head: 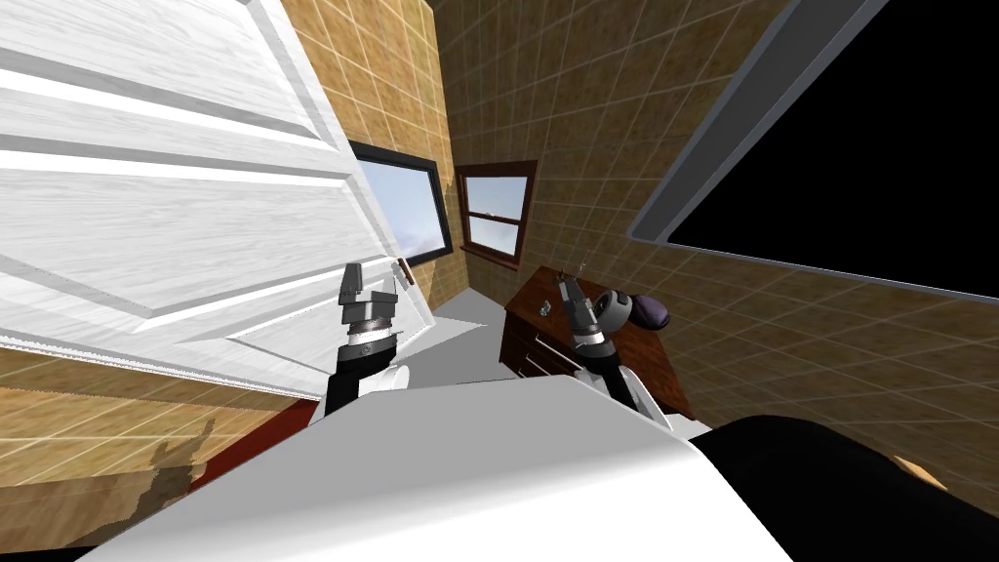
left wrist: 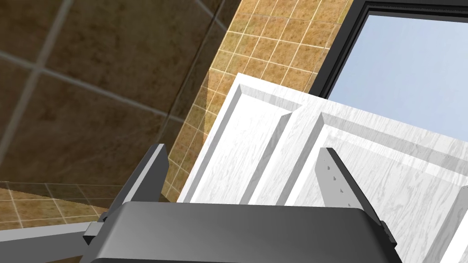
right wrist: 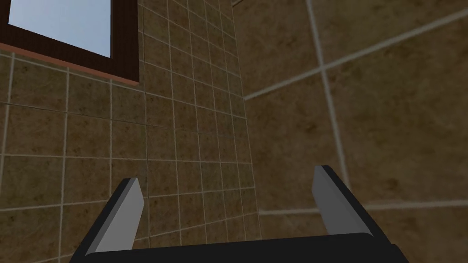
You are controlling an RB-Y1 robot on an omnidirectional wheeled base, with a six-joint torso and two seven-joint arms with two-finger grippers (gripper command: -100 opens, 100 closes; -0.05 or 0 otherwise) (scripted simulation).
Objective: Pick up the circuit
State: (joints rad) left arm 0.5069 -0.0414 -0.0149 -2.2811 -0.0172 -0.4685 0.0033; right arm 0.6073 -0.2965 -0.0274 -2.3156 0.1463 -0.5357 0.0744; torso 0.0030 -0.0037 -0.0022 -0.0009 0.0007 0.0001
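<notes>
A small pale grey object (head: 543, 308), likely the circuit, lies on the top of a dark wooden dresser (head: 532, 337), near its left edge. My right gripper (head: 572, 275) is raised over the dresser top, a little right of and beyond that object, pointing up at the tiled wall. In the right wrist view the right gripper (right wrist: 228, 201) is open with nothing between its fingers. My left gripper (head: 376, 278) is held up close to a white panelled door (head: 176, 205). Seen from the left wrist, the left gripper (left wrist: 244, 178) is open and empty, facing the door (left wrist: 274, 150).
A rounded purple and grey object (head: 639, 310) sits on the dresser's right part. Two windows (head: 498, 215) are set in the tiled walls, one on each side of the far corner. A black area (head: 859, 146) lies beyond a grey frame at the right. Grey floor (head: 463, 317) shows between door and dresser.
</notes>
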